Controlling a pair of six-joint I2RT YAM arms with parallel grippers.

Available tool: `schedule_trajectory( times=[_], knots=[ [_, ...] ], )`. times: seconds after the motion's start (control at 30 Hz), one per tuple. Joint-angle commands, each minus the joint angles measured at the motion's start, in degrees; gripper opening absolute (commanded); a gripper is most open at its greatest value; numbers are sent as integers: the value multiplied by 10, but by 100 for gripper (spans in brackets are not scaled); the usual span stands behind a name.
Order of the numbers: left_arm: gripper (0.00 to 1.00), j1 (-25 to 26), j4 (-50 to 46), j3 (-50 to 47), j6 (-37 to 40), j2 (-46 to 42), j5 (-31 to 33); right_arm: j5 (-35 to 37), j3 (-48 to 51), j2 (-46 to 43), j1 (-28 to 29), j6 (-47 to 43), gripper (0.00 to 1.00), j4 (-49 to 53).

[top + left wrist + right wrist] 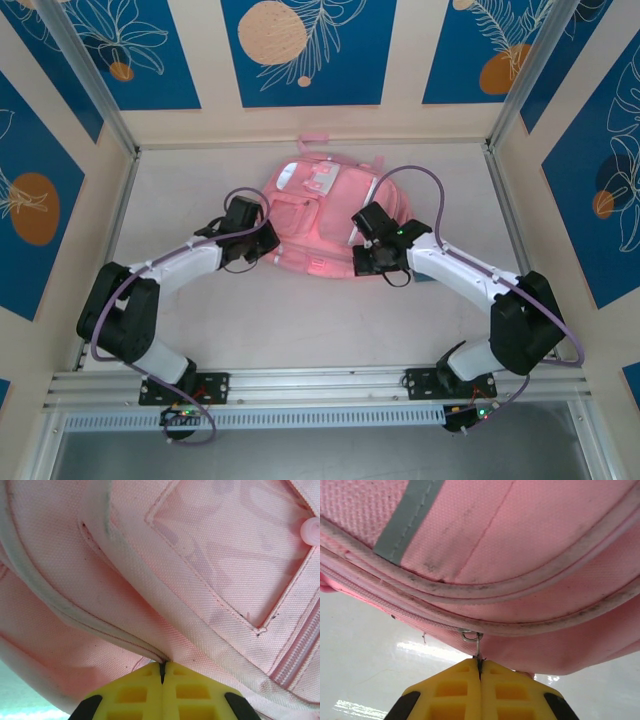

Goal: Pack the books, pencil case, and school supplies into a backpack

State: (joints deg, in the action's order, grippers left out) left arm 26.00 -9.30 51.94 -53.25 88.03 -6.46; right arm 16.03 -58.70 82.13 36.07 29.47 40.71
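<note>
The pink backpack [320,210] lies flat in the middle of the table, front pockets up. My left gripper [266,250] is at its near left edge. In the left wrist view the yellow jaws of this gripper [162,664] are shut on a fold of the backpack's piped seam [125,637]. My right gripper [363,262] is at the near right edge. Its jaws [479,661] are shut on the thin metal zip pull [478,647] hanging from the backpack's zip line [420,612]. What looks like a book is partly in view under my right arm; the pencil case is out of view.
Metal posts [85,75] [535,70] and patterned walls close in the table on three sides. A rail [320,385] runs along the near edge by the arm bases. Bare tabletop [320,325] lies between the backpack and the rail.
</note>
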Motion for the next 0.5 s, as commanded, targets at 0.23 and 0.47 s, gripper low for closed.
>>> schedule_trajectory(
  times=[0.23, 0.47],
  knots=[
    [47, -20, -76, 0, 17, -75, 8, -160, -47, 47, 64, -2, 0, -119],
    [56, -20, -35, -53, -41, -126, -55, -213, -140, 137, 96, 6, 0, -175]
  ],
)
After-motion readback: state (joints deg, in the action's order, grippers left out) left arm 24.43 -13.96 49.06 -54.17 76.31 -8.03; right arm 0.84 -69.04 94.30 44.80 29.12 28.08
